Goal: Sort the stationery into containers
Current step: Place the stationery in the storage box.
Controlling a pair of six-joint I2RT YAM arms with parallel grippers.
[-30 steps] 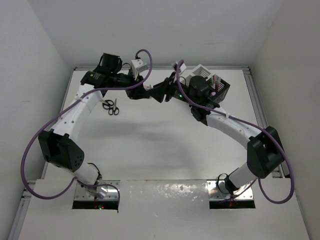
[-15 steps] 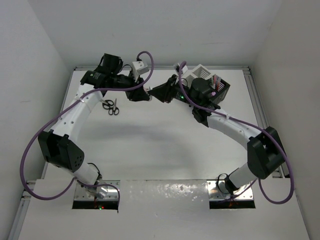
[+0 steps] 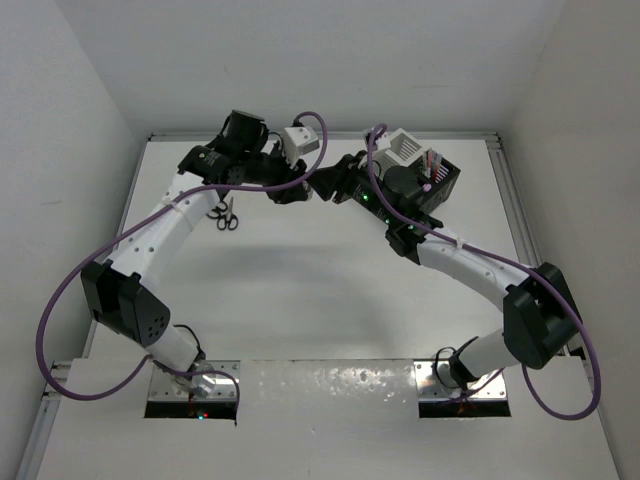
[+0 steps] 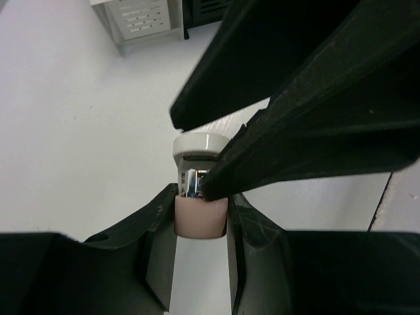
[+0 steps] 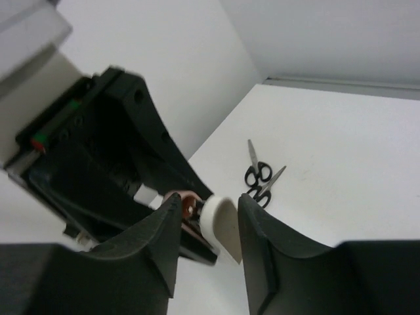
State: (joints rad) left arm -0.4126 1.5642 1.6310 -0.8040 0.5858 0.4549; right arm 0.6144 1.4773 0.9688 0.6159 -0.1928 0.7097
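Highlighter (image 4: 201, 213) held by the left gripper (image 4: 201, 220), right gripper (image 5: 209, 220) still open around its end; scissors (image 5: 260, 176) on table beyond.

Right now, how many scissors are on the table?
2. The right wrist view shows one pair lying just beyond a second pair, handles touching, at the table's far left. From above they read as one cluster, partly hidden by the left arm.

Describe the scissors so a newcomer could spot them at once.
Start at the white table and look to its far left, just under the left arm's forearm. The black-handled scissors lie flat there; the right wrist view shows two crossed pairs, the only loose items on the bare surface.
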